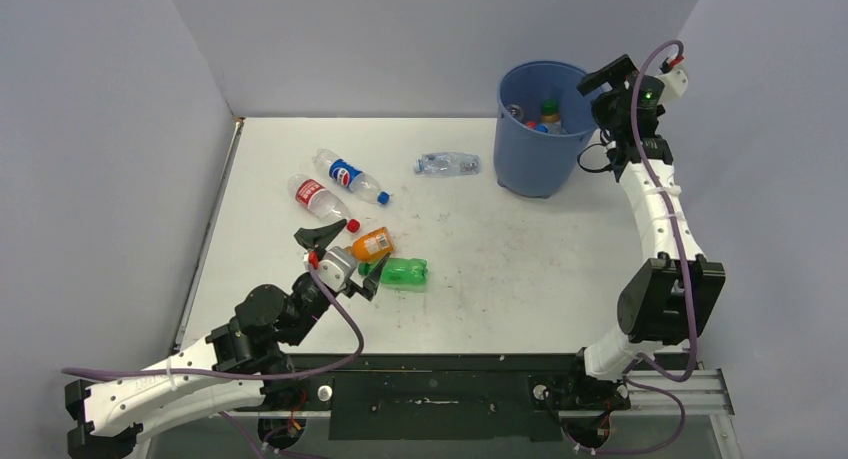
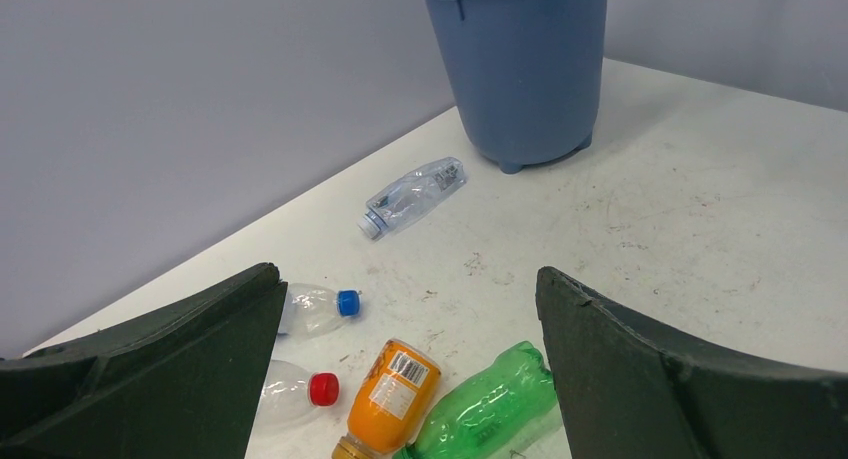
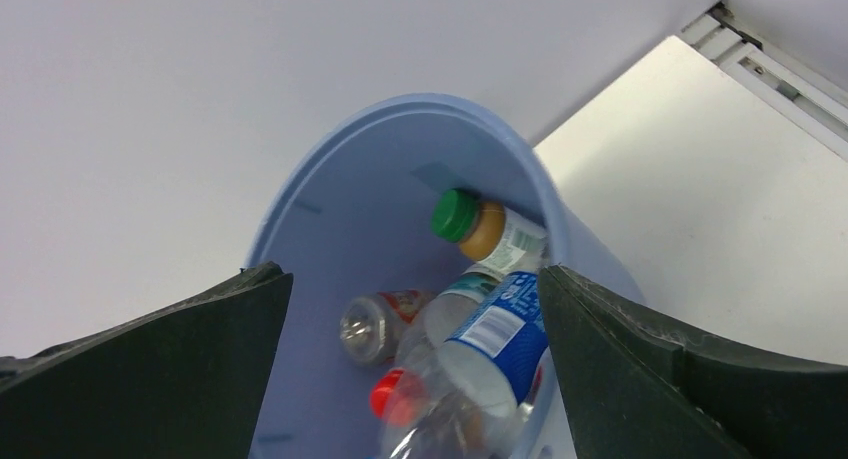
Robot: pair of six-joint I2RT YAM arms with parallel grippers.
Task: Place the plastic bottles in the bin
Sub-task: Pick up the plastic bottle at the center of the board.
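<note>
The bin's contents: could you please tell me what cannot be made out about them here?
- Right wrist: the bin floor is covered by piled bottles; the lower edge cuts them off.
- Top external: its wall hides most; count unclear.
- Left wrist: interior hidden behind the wall.

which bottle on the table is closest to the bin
The plain clear bottle, lying alone just left of the blue bin. The rest on the table sit in a cluster farther away.
</note>
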